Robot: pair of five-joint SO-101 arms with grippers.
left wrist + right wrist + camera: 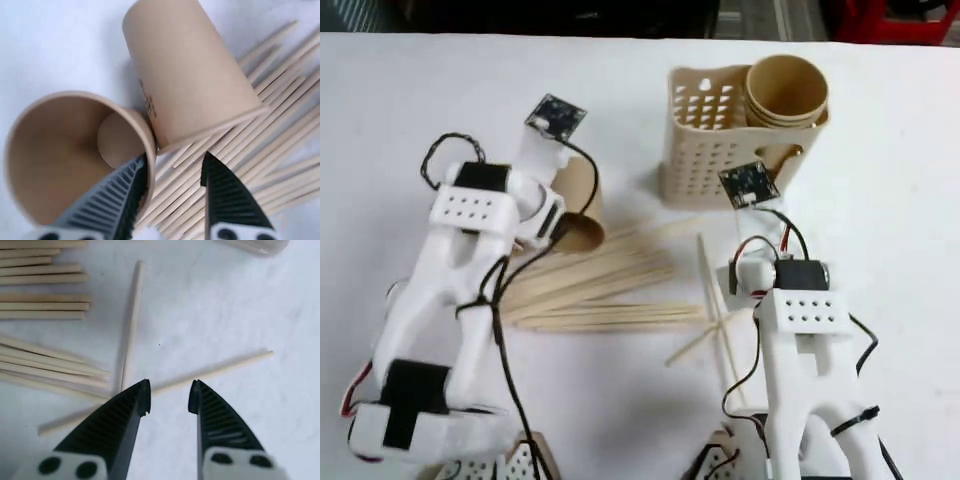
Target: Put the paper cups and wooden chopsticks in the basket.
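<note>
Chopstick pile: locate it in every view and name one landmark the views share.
High view: the chopstick pile lies mid-table between the arms, nearer them than the basket.
Left wrist view: the pile fans out from the lying paper cup, past the left gripper.
Right wrist view: the pile lies ahead and aside of the right gripper.
Shared landmark: the white table beneath it.
</note>
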